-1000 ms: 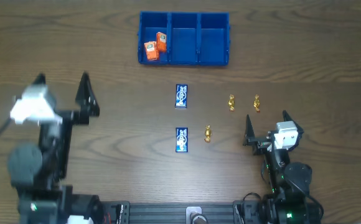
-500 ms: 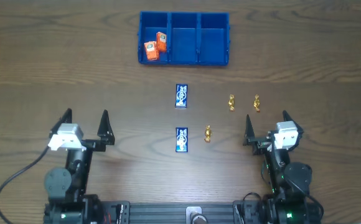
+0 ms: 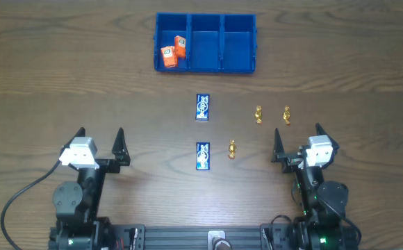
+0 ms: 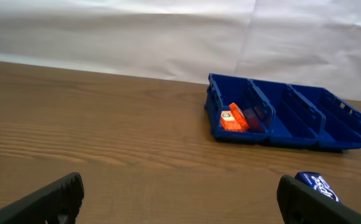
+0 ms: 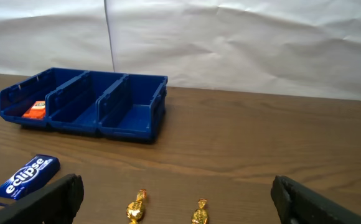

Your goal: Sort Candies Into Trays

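- Brown wooden table [image 3: 62, 69] with a white sheet [image 4: 106, 31] hung behind it; the blue tray [image 3: 205, 69] sits at the far middle, with three compartments side by side, probably one per kind of candy.
- Two orange candies [image 3: 170, 53] lie in the tray's end compartment on the left arm's side; the other two compartments hold nothing; I judge one kind sorted and two kinds left.
- On the arms' side of the tray, in line with its middle compartment, lies the nearer blue packet [image 3: 202, 107]; the farther blue packet [image 3: 202, 155] lies beyond it.
- Three gold candies [image 3: 258, 114] lie loose, well apart from the tray, toward the right arm's side; the third lies just beside the blue packet nearer the arms.
- The left gripper [image 3: 101, 135] is well apart from the tray, its fingers spread and empty; the right gripper [image 3: 297, 133] is likewise spread and empty, near the gold candies, so those look like its share.
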Motion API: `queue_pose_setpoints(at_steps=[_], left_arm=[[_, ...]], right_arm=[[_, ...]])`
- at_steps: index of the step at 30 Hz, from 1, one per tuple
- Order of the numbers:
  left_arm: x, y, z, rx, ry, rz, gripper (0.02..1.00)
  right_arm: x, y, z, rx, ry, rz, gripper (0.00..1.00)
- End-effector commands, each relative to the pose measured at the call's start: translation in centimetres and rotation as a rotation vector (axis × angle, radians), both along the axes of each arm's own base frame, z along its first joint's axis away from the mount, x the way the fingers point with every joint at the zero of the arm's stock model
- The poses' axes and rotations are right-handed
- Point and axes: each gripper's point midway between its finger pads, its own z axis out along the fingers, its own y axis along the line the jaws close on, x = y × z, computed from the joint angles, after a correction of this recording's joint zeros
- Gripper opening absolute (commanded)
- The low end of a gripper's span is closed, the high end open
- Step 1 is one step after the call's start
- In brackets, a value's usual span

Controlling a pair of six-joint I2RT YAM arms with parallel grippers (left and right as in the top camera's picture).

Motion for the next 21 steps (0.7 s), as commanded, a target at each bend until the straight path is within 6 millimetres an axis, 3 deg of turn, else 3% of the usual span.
queue_pose_setpoints(at_steps=[1,21], left_arm=[[-0.11,-0.21,-1.59,0.009,0.047,-0.015,0.998],[-0.11,-0.21,-1.61,0.009,0.048,-0.015,0.998]], right_arm=[[-0.05,0.24,-0.12,-0.011,0.001,0.012,0.998],[-0.02,0.29,0.46,-0.009,-0.023,0.015,0.998]])
